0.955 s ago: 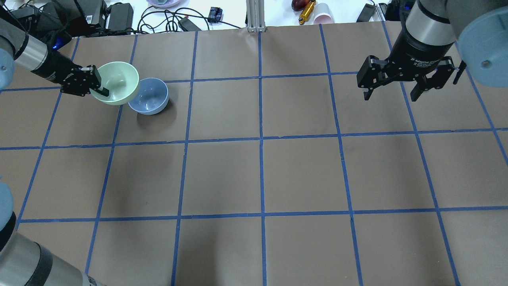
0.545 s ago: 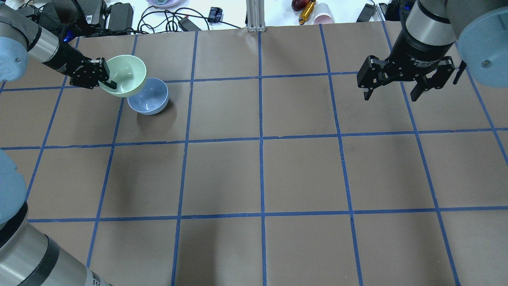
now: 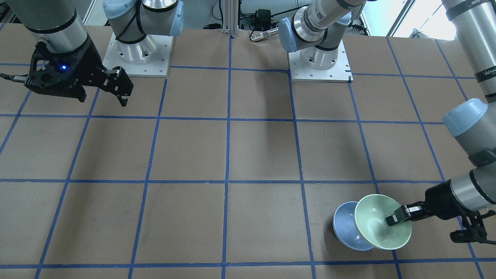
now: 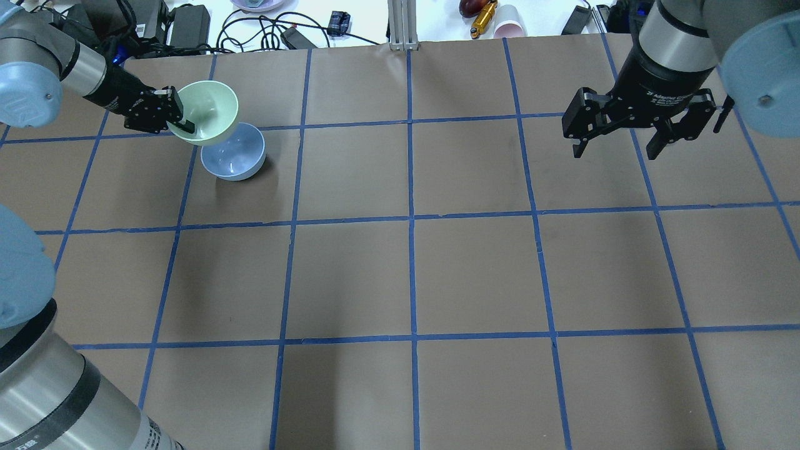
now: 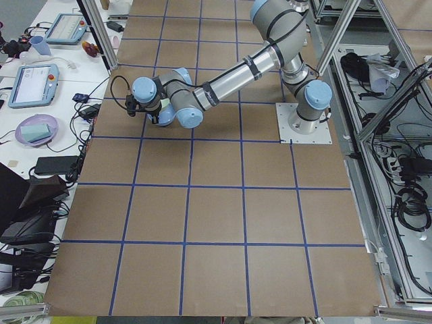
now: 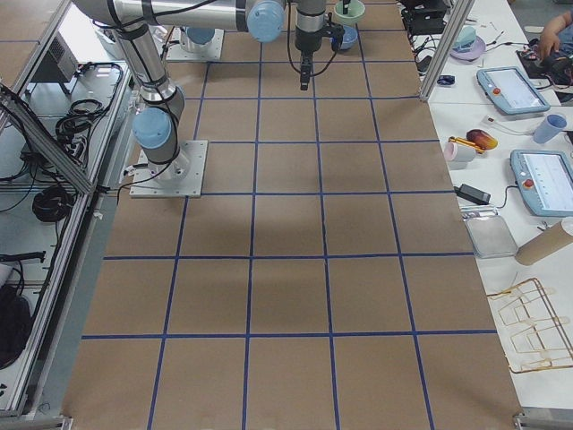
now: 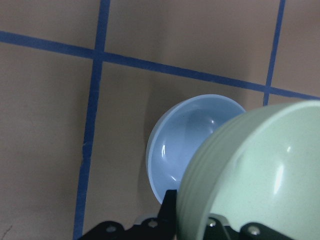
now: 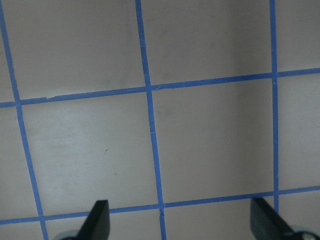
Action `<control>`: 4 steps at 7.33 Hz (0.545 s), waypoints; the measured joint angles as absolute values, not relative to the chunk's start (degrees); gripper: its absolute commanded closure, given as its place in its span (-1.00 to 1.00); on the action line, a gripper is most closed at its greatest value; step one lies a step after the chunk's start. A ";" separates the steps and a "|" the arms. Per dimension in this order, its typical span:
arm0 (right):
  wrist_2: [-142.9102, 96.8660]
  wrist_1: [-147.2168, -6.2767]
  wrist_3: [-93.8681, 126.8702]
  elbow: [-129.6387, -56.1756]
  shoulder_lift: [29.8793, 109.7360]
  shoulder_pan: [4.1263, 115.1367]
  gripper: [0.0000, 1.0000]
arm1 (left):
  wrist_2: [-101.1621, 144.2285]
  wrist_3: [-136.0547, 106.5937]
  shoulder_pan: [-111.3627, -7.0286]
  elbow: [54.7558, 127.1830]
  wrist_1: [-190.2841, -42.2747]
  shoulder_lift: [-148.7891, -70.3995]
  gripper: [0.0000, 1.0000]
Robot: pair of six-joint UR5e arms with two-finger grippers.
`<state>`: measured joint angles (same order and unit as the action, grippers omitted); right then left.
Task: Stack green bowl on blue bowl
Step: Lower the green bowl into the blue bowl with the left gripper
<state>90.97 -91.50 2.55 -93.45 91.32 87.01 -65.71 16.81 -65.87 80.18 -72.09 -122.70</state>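
My left gripper (image 4: 181, 125) is shut on the rim of the green bowl (image 4: 214, 112) and holds it tilted in the air. The green bowl partly overlaps the blue bowl (image 4: 234, 154), which sits upright on the brown table at the far left. In the front-facing view the green bowl (image 3: 381, 221) covers the right part of the blue bowl (image 3: 347, 228), with my left gripper (image 3: 397, 217) on its rim. The left wrist view shows the green bowl (image 7: 260, 175) close up over the blue bowl (image 7: 185, 145). My right gripper (image 4: 619, 147) is open and empty, high over the right side.
The table (image 4: 412, 269) is brown paper with a blue tape grid. Cables, power bricks, a cup and small items lie beyond the far edge (image 4: 300, 31). The arm bases (image 3: 135, 50) stand at the robot's side.
My left gripper has carried the green bowl to the right, farther over the blue bowl. The right arm has not moved.
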 measured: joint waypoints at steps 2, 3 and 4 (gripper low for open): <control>90.95 -91.49 2.55 -93.44 91.32 87.01 -1.00 | -65.29 16.65 -66.10 80.16 -70.88 -124.04 1.00; 90.93 -91.50 2.55 -93.43 91.32 87.01 -1.00 | -65.16 16.53 -66.25 80.20 -70.32 -124.41 1.00; 90.95 -91.49 2.55 -93.43 91.32 87.01 -1.00 | -65.04 16.40 -66.37 80.38 -70.04 -124.57 1.00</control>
<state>90.95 -91.49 2.55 -93.43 91.32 87.01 -65.04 16.40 -66.37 80.38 -70.04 -124.57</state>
